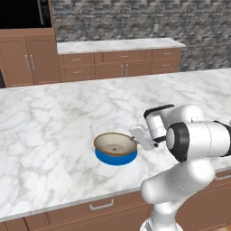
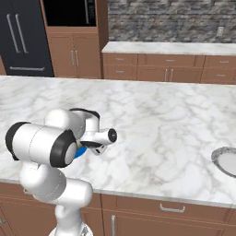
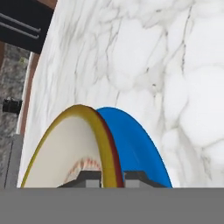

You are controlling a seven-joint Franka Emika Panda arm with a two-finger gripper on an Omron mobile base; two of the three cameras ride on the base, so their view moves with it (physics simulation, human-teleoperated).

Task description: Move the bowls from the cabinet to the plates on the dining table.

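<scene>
A wide shallow bowl (image 1: 115,145), cream inside with a tan-brown rim and blue outside, sits low over the white marble dining table (image 1: 54,117) near its front edge. My gripper (image 1: 135,141) reaches in from the right and is shut on the bowl's right rim. In the hand view the gripper (image 3: 113,177) straddles that rim, one finger on the cream inside and one on the blue outside of the bowl (image 3: 70,153). A sliver of the bowl (image 2: 82,152) peeks out behind my arm. A pale grey plate (image 2: 226,161) lies at the table's far right.
Beyond the table stands a narrower marble counter (image 1: 117,45) over low wooden cabinets against a stone wall. A black fridge (image 2: 23,37) and a dark oven (image 2: 69,11) stand at the back left. Drawers (image 2: 170,207) run under the table's front edge.
</scene>
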